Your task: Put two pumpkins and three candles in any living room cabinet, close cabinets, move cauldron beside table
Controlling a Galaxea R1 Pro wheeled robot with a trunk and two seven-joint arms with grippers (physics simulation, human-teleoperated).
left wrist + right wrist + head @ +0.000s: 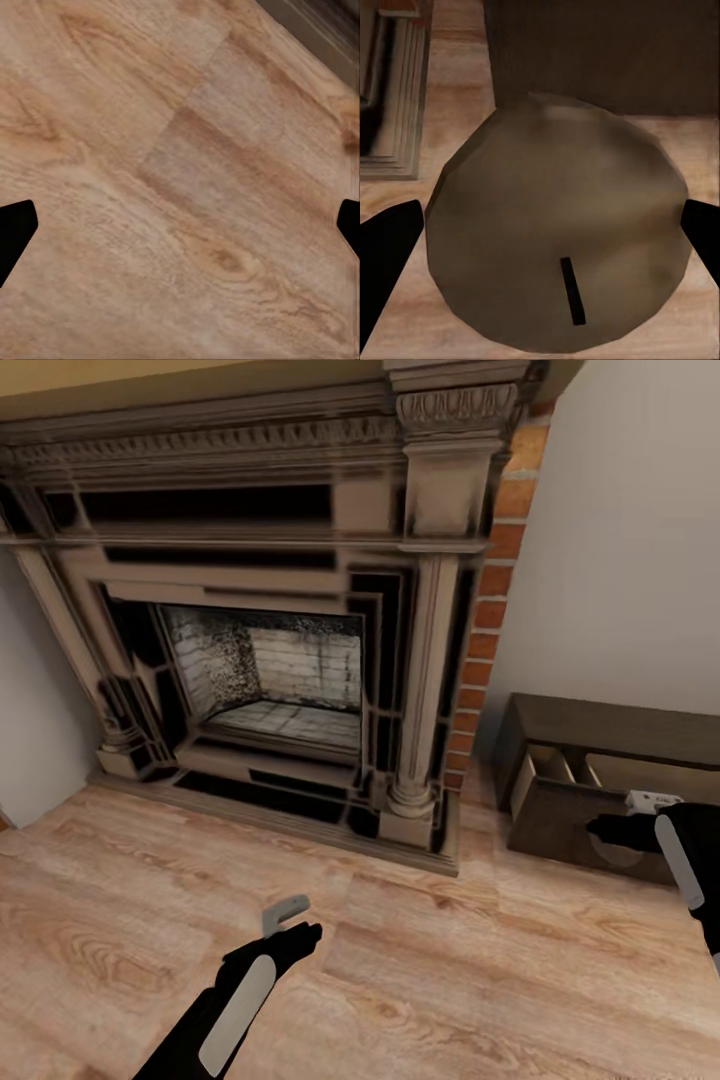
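1. Head view: a stone fireplace (270, 650) fills the wall ahead, a brick strip (490, 600) along its right side, a wood floor (120, 900) in front.
2. The cabinet (600, 760) stands right of the fireplace against the wall, one drawer pulled out with its pale interior showing.
3. The right gripper (625, 830) hangs in front of that open drawer; its fingers (386, 255) are clamped on a candle (559, 232), a dull tan round one with a short dark wick.
4. The left gripper (295, 925) hovers over bare floor, its fingers (15, 232) spread wide apart and holding nothing.
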